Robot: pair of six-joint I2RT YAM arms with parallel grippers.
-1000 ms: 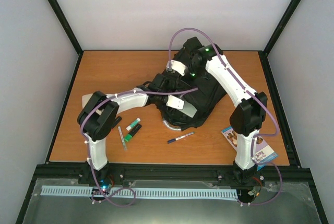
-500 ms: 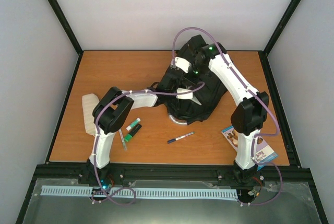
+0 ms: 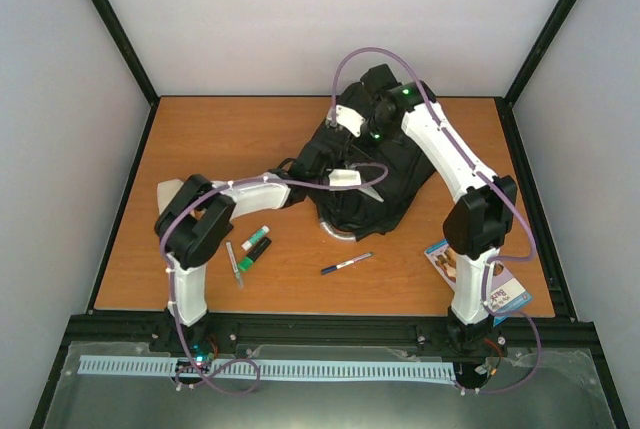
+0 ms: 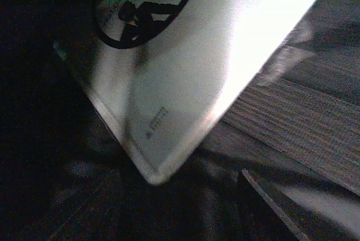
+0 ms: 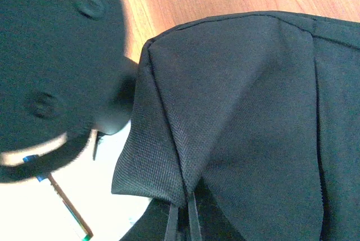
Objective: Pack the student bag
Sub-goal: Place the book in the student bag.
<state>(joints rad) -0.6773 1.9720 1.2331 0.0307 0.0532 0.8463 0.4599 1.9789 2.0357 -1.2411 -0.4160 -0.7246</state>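
1. The student bag [image 3: 388, 187] lies slumped on the wooden worktop [image 3: 230, 139], right of centre and towards the far edge.
2. The right gripper [image 3: 340, 127] is at the bag's far upper end. Its jaws are clenched. In the right wrist view the black fabric [image 5: 253, 112] is drawn into a taut ridge running down to the bottom edge of the picture, so they appear to pinch the bag's cloth.
3. The left gripper [image 3: 338, 181] reaches into the bag's left side, among the dark folds. Its jaws are partly open.
4. The left wrist view is filled by a flat silvery panel [image 4: 185, 67] with a rounded corner, a black round logo and small print. It is tilted, with dark fabric around it, and ribbed fabric shows to its right.
5. Near the front of the bag a pen [image 3: 346, 264] lies on the worktop. Two green markers [image 3: 255, 246] lie further left, beside the left arm.
6. A booklet [image 3: 443, 259] rests by the right arm's base, well apart from the bag.
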